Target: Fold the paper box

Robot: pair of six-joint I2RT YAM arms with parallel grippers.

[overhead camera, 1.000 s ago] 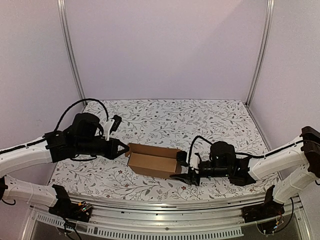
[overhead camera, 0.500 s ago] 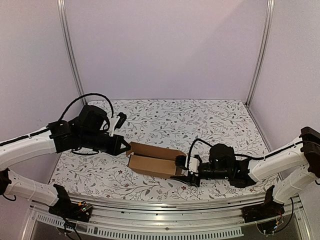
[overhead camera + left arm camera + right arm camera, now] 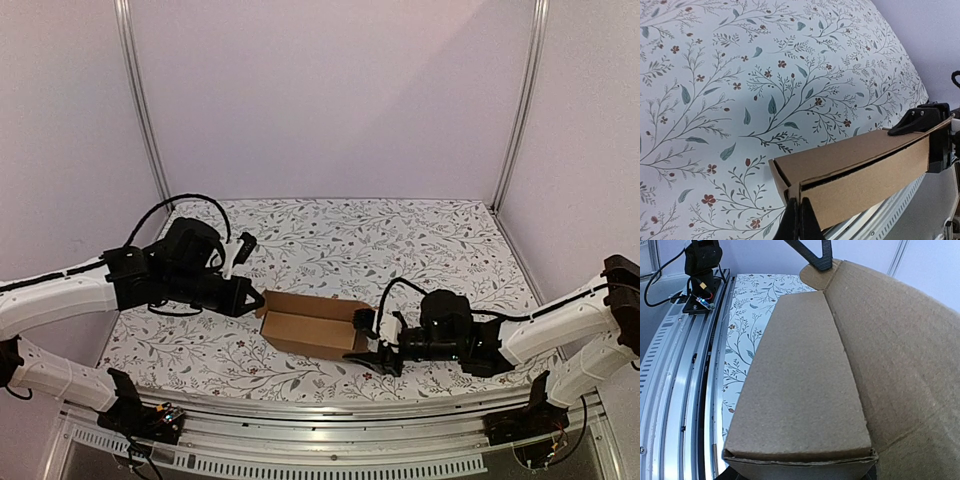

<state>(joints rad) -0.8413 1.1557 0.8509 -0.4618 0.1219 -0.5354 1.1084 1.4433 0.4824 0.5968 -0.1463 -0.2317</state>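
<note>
Brown cardboard, the paper box (image 3: 308, 325) is partly folded in the air above the floral tablecloth (image 3: 400, 240), near the front edge and between the two arms. The left gripper (image 3: 256, 298) has its jaws pressed together on the edge of the box's left end. The right gripper (image 3: 366, 336) straddles the right end with its jaws apart; whether they squeeze the box cannot be told.
</note>
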